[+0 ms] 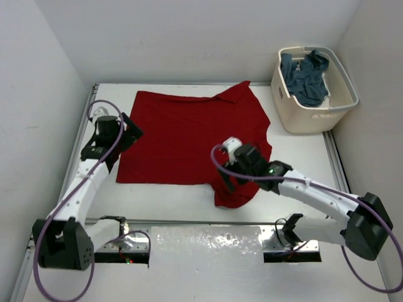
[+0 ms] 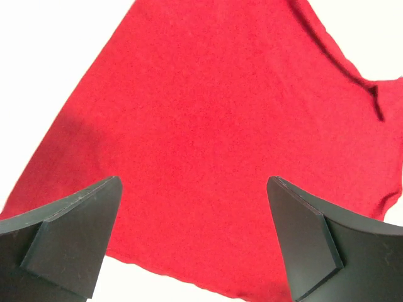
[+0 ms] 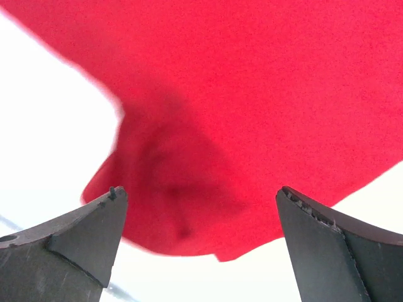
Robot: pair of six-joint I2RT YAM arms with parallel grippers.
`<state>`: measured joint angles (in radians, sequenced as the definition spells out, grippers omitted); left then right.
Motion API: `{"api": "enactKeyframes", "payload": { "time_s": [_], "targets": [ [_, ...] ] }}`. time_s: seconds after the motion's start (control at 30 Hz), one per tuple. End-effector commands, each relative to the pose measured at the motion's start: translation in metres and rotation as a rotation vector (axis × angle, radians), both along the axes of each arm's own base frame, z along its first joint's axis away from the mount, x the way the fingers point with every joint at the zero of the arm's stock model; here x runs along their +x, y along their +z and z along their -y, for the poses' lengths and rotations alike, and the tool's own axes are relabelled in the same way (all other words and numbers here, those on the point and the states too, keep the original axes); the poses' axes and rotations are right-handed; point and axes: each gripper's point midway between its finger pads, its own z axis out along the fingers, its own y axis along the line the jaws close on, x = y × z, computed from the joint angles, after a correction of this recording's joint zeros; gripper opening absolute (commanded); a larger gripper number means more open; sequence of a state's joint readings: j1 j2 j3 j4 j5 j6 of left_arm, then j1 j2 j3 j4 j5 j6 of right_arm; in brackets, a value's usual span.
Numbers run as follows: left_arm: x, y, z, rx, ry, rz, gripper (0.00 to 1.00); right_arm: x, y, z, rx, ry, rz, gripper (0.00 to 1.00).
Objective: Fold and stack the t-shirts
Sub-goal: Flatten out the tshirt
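**Red shirt laid out flat, both claws spread wide above it**

The white worktop [image 1: 189, 204] carries one plain red cloth t-shirt [image 1: 182, 135], spread almost flat across its middle and far half. Most of the cloth lies smooth. Its left edge runs straight, near the worktop's left side, and its near hem runs straight across. At the near right corner a lobe of the red cloth reaches toward the arm bases; it is rumpled, and the right wrist view shows a dark fold in it. A smaller flap sticks out at the far right, toward the basket.

The cream perforated plastic laundry basket [image 1: 315, 119] stands at the far right corner, apart from the red shirt. Inside it lies a crumpled slate blue-grey cloth shirt [image 1: 305, 78], with part of it bunched up near the basket's far rim.

The left arm [image 1: 85, 189] reaches up along the left side of the worktop. The left claw [image 2: 193, 185] hangs over the shirt's left edge with its two dark fingers spread wide, pinching nothing. The right arm [image 1: 315, 192] stretches in from the near right. The right claw [image 3: 201, 192] sits over the rumpled lobe, its fingers likewise spread wide and gripping nothing. Whether either claw touches the cloth cannot be told.
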<state>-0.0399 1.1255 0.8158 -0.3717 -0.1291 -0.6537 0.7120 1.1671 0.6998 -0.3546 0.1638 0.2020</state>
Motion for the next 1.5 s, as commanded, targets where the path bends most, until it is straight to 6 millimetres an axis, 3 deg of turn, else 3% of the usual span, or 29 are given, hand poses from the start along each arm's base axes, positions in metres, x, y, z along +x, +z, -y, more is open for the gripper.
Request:
{"api": "enactKeyframes", "payload": {
  "time_s": [0.0, 0.03, 0.2, 0.3, 0.43, 0.53, 0.63, 0.67, 0.73, 0.77, 0.87, 0.97, 1.03, 1.1, 1.2, 1.23, 1.27, 1.37, 1.47],
  "targets": [
    [-0.021, 0.013, -0.007, 0.008, 0.045, -0.002, 1.00, -0.055, -0.030, -0.002, -0.110, 0.143, -0.127, 0.98],
    [-0.025, 0.010, -0.007, 0.008, 0.048, -0.012, 1.00, -0.071, -0.035, -0.011, -0.124, 0.216, -0.140, 0.98],
    [-0.040, 0.005, -0.003, -0.011, 0.026, -0.010, 1.00, -0.103, -0.067, -0.023, -0.188, 0.346, -0.213, 0.92],
    [-0.045, 0.000, -0.004, -0.006, 0.034, -0.023, 1.00, -0.100, -0.076, -0.018, -0.223, 0.324, -0.208, 0.90],
    [-0.047, -0.006, -0.003, -0.006, 0.025, -0.032, 1.00, -0.095, -0.088, -0.025, -0.205, 0.331, -0.184, 0.77],
    [-0.045, -0.007, -0.003, -0.002, 0.021, -0.036, 1.00, -0.089, -0.099, -0.028, -0.213, 0.329, -0.168, 0.77],
    [-0.042, -0.007, -0.003, 0.002, 0.018, -0.041, 1.00, -0.082, -0.104, -0.024, -0.267, 0.286, -0.163, 0.51],
    [-0.041, -0.008, -0.003, 0.006, 0.009, -0.045, 1.00, -0.081, -0.103, -0.022, -0.277, 0.272, -0.167, 0.31],
    [-0.040, -0.010, -0.002, 0.009, 0.003, -0.050, 1.00, -0.082, -0.093, -0.017, -0.292, 0.213, -0.189, 0.16],
    [-0.040, -0.009, -0.002, 0.010, 0.002, -0.044, 1.00, -0.083, -0.089, -0.013, -0.310, 0.209, -0.196, 0.16],
    [-0.039, -0.010, -0.002, 0.016, -0.005, -0.047, 1.00, -0.101, -0.066, -0.005, -0.345, 0.148, -0.318, 0.00],
    [-0.038, -0.011, -0.001, 0.015, -0.018, -0.049, 1.00, -0.132, -0.043, -0.002, -0.372, 0.187, -0.510, 0.00],
    [-0.038, -0.012, 0.000, 0.010, -0.022, -0.051, 1.00, -0.148, -0.032, -0.004, -0.372, 0.214, -0.607, 0.04],
    [-0.038, -0.014, 0.003, 0.003, -0.033, -0.054, 1.00, -0.169, -0.031, -0.020, -0.275, 0.261, -0.720, 0.07],
    [-0.040, -0.020, 0.002, 0.005, -0.034, -0.076, 1.00, -0.169, -0.037, -0.032, -0.229, 0.273, -0.747, 0.30],
    [-0.041, -0.021, 0.002, 0.006, -0.035, -0.080, 1.00, -0.165, -0.040, -0.032, -0.238, 0.265, -0.734, 0.73],
    [-0.041, -0.021, 0.002, 0.009, -0.037, -0.085, 1.00, -0.163, -0.043, -0.030, -0.259, 0.253, -0.729, 0.96],
    [-0.045, -0.025, 0.001, 0.009, -0.024, -0.112, 1.00, -0.150, -0.044, -0.024, -0.292, 0.228, -0.659, 0.99],
    [-0.050, -0.029, -0.004, 0.022, 0.007, -0.144, 1.00, -0.134, -0.032, -0.026, -0.259, 0.211, -0.570, 0.99]
  ]
}}
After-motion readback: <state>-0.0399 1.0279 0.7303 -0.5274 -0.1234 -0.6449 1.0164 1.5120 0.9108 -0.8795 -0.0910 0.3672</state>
